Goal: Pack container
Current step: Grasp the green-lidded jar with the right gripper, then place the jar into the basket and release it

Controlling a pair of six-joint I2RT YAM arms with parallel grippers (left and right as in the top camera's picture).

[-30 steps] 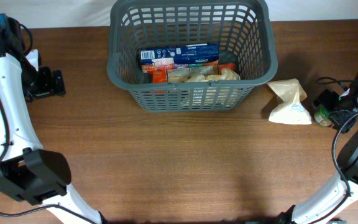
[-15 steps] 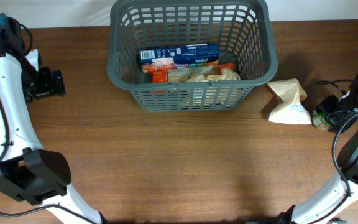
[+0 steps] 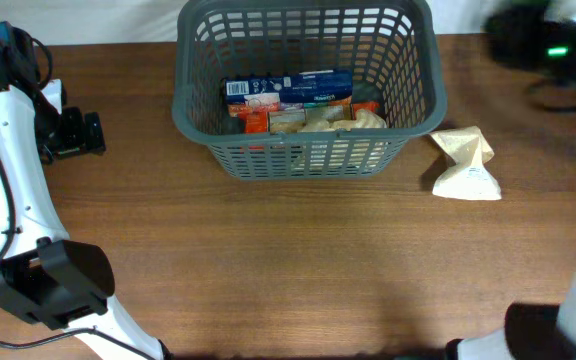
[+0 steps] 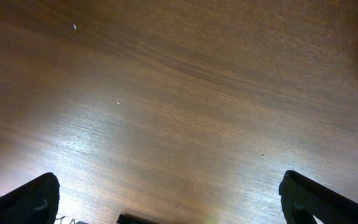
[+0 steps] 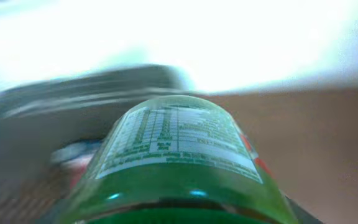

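Green jar off the desk
My right pincer, blurred overhead, seems clamped on it, now swung up beside the basket.

**Wooden table**: brown, with visible grain; it fills the whole view beneath the left gripper.

**Paper bag**: pale and crumpled, lying on the table on the near side of the blurred right gripper, apart from it.

**Blue box**, **orange packet** and **beige bags**: packed close together between the two grippers, nearer the right one.

**Green bottle**: its white printed label faces up. It sits directly at the right gripper and fills the lower wrist view.
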